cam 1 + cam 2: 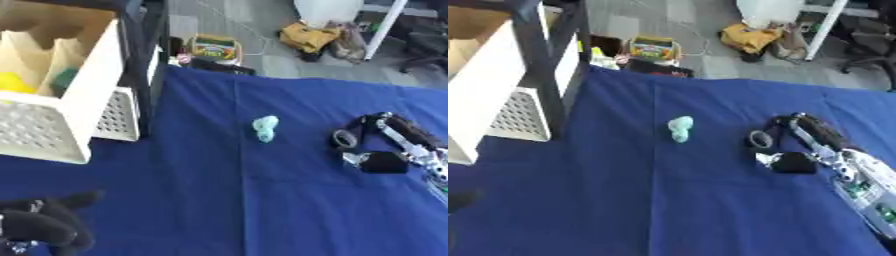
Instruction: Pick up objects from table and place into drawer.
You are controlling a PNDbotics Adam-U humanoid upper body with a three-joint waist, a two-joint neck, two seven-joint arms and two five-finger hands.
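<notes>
A small pale teal object (265, 128) lies on the blue table (219, 200) near its middle. At the left a white drawer (66, 130) stands pulled open, and inside it lie a yellow thing (16, 82) and a green thing (66, 77). My right hand (398, 135) rests low over the cloth to the right of the teal object, about a hand's width from it. Its fingers are relaxed and hold nothing. My left hand (44, 225) shows at the lower left corner, black, fingers up and holding nothing.
A black cabinet frame (153, 60) rises beside the drawer, with a second white perforated panel (118, 115) under it. Beyond the table's far edge, a colourful box (214, 47) and a yellow bag (308, 36) lie on the floor.
</notes>
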